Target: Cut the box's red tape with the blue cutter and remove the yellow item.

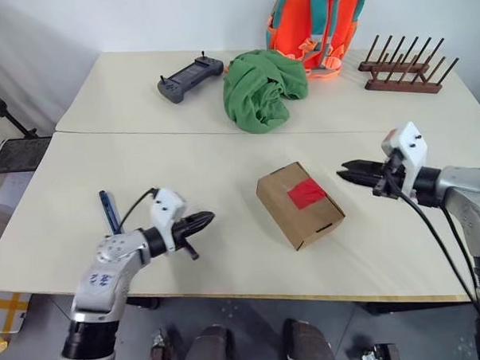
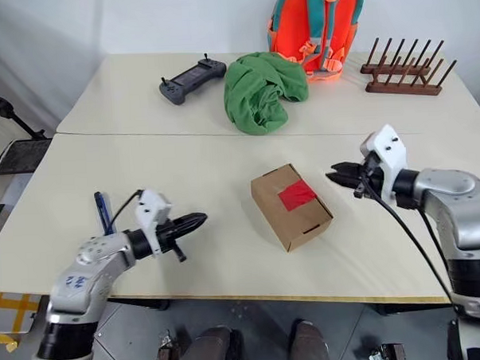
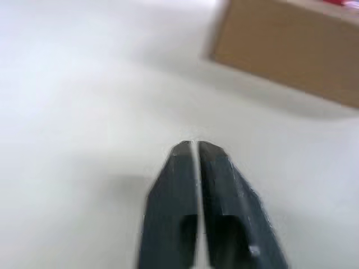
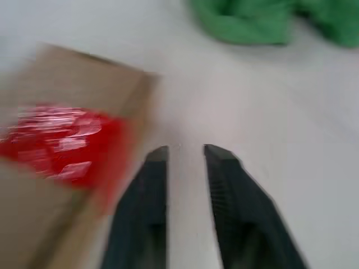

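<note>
Overhead, blue cutter (image 1: 108,211) behind left hand (image 1: 208,220); wrist-side, box (image 3: 291,50).

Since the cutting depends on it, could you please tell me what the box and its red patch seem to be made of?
The box looks like plain brown cardboard: matt, with a folded flap edge. The red patch looks like glossy plastic tape, judging by the pale glints on it in the right wrist view.

Silver arms, black cables, black jaws

Right end effector (image 4: 180,154) parted beside box (image 4: 84,112), red tape (image 4: 61,143), apparently green cloth (image 4: 252,19) beyond
</note>
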Motion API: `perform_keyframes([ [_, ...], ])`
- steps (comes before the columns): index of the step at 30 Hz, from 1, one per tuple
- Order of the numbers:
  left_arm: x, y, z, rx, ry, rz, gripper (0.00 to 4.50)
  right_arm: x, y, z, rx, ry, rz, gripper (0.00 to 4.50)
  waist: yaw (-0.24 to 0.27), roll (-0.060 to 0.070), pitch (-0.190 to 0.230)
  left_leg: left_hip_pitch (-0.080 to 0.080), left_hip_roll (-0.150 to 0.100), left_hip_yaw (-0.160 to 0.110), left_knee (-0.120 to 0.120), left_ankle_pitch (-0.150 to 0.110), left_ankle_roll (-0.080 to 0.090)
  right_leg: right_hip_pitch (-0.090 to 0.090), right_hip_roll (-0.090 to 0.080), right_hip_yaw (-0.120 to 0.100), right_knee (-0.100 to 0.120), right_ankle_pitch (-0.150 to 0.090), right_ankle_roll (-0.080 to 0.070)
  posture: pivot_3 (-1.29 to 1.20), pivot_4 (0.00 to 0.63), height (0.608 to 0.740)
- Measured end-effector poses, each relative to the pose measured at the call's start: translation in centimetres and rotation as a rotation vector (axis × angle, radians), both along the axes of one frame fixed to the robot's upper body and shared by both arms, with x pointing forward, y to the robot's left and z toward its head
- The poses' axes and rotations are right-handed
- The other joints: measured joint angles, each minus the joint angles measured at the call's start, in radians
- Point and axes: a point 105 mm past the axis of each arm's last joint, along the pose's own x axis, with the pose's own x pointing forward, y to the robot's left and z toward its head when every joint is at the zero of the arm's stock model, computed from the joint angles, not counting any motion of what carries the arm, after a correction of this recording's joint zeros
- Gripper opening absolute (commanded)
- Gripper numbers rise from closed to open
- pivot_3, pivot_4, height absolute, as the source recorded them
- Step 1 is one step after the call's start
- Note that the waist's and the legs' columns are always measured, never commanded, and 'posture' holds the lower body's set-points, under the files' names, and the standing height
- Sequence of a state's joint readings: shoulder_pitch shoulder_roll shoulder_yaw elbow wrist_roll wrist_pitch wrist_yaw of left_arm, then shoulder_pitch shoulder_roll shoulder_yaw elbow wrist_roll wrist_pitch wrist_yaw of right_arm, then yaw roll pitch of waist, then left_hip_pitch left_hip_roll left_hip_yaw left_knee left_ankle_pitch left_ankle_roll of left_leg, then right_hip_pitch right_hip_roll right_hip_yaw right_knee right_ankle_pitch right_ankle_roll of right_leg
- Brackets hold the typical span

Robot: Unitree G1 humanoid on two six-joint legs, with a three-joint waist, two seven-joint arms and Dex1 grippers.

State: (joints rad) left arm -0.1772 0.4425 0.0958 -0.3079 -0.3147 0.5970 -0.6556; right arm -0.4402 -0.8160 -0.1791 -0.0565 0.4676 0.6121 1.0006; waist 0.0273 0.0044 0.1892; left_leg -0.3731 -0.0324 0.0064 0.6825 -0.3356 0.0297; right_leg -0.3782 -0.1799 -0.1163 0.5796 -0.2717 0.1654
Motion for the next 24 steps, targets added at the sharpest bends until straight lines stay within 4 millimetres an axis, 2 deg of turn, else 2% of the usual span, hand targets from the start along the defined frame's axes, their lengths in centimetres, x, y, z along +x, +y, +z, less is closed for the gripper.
perform_keyframes([
  [3, -0.7, -0.1, 1.6, -0.026, -0.061, 0.011, 2.13, -0.3, -0.9, 0.8, 0.031, -0.031, 0.014, 3.3, -0.001, 0.0, 0.0, 0.001, 0.0, 0.002, 0.0, 0.0, 0.001, 0.002, 0.0, 0.002, -0.003, 0.0, 0.0, 0.0, 0.15, 0.74],
  [6, -1.5, 0.0, 1.9, -0.049, -0.083, 0.047, 3.04, -0.6, -1.9, 0.3, 0.027, -0.017, 0.026, 4.35, -0.002, 0.0, 0.0, 0.002, 0.001, 0.002, 0.0, -0.001, 0.0, 0.001, 0.001, 0.002, -0.002, 0.0, 0.0, 0.0, 0.15, 0.74],
  [7, -1.9, -0.1, 1.9, -0.06, -0.09, 0.06, 3.36, -0.7, -2.3, 0.0, 0.037, -0.007, 0.029, 4.5, -0.002, 0.0, 0.0, 0.002, 0.001, 0.002, -0.001, -0.001, 0.0, 0.001, 0.001, 0.002, -0.002, 0.0, 0.0, 0.0, 0.15, 0.74],
  [11, -3.0, 0.4, 2.2, -0.075, -0.112, 0.123, 4.48, -0.9, -2.9, -0.8, 0.054, 0.018, 0.057, 4.5, -0.004, 0.0, 0.0, 0.002, 0.001, 0.003, -0.001, -0.001, 0.0, 0.001, 0.001, 0.002, -0.003, 0.0, 0.0, 0.0, 0.15, 0.74],
  [14, -4.0, 2.1, 1.8, -0.086, -0.102, 0.22, 4.48, -0.9, -3.6, -1.5, 0.073, 0.046, 0.053, 4.5, -0.004, 0.0, 0.0, 0.002, 0.002, 0.004, -0.001, -0.001, 0.0, 0.001, 0.001, 0.003, -0.004, 0.0, 0.0, 0.0, 0.15, 0.74],
  [19, -7.4, 3.8, 0.8, -0.124, -0.049, 0.333, 4.48, -0.4, -4.6, -2.3, 0.108, 0.064, 0.022, 4.5, -0.003, 0.001, 0.0, 0.002, 0.002, 0.005, 0.0, -0.002, 0.0, 0.001, 0.001, 0.005, -0.006, 0.0, 0.0, 0.0, 0.15, 0.74],
  [24, -10.7, 7.1, -0.1, -0.131, -0.068, 0.557, 4.48, 0.6, -3.1, -2.8, 0.142, 0.075, 0.048, 4.5, -0.003, 0.002, 0.001, 0.002, 0.002, 0.005, 0.0, -0.003, 0.0, 0.001, 0.001, 0.005, -0.011, 0.0, -0.001, 0.0, 0.15, 0.74],
])
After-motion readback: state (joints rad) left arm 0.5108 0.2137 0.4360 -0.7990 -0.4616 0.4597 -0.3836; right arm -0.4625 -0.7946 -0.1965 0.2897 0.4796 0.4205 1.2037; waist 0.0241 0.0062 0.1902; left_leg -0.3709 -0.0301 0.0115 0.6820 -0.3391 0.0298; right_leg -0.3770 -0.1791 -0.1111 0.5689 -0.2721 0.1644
